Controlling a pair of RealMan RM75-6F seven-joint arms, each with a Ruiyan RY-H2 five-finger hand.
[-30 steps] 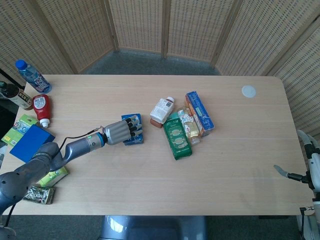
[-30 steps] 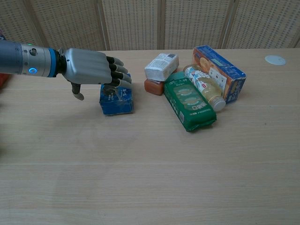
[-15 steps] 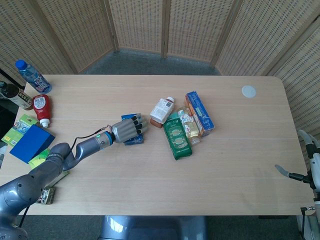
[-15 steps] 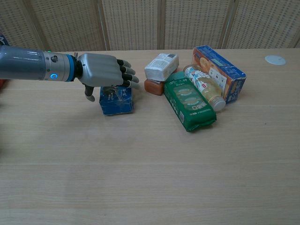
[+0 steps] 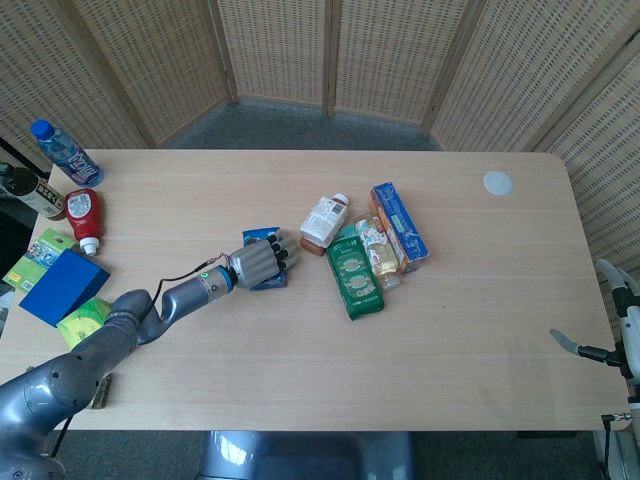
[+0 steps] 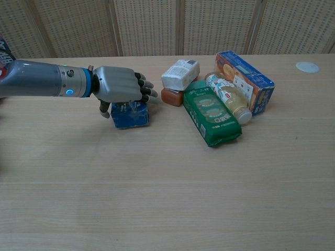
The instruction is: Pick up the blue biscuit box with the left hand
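Observation:
The blue biscuit box (image 6: 130, 116) lies flat on the table, left of the cluster of groceries. My left hand (image 6: 119, 85) sits over its top, fingers reaching across the far right edge and thumb hanging down at the box's left side. The box stands on the table and I see no closed grip on it. In the head view the left hand (image 5: 258, 261) covers most of the box (image 5: 270, 282). My right hand (image 5: 612, 345) shows only partly at the right edge, off the table, and how its fingers lie is unclear.
Right of the box lie a green packet (image 6: 212, 112), a small bottle (image 6: 229, 97), an orange-and-blue carton (image 6: 245, 79) and a white pack (image 6: 180, 73). At the table's left edge stand a water bottle (image 5: 62, 152), a red bottle (image 5: 83, 215) and a blue block (image 5: 62, 285).
My left hand has moved right and lowered over the biscuit box, its thumb coming in at the box's left side. The box has not moved.

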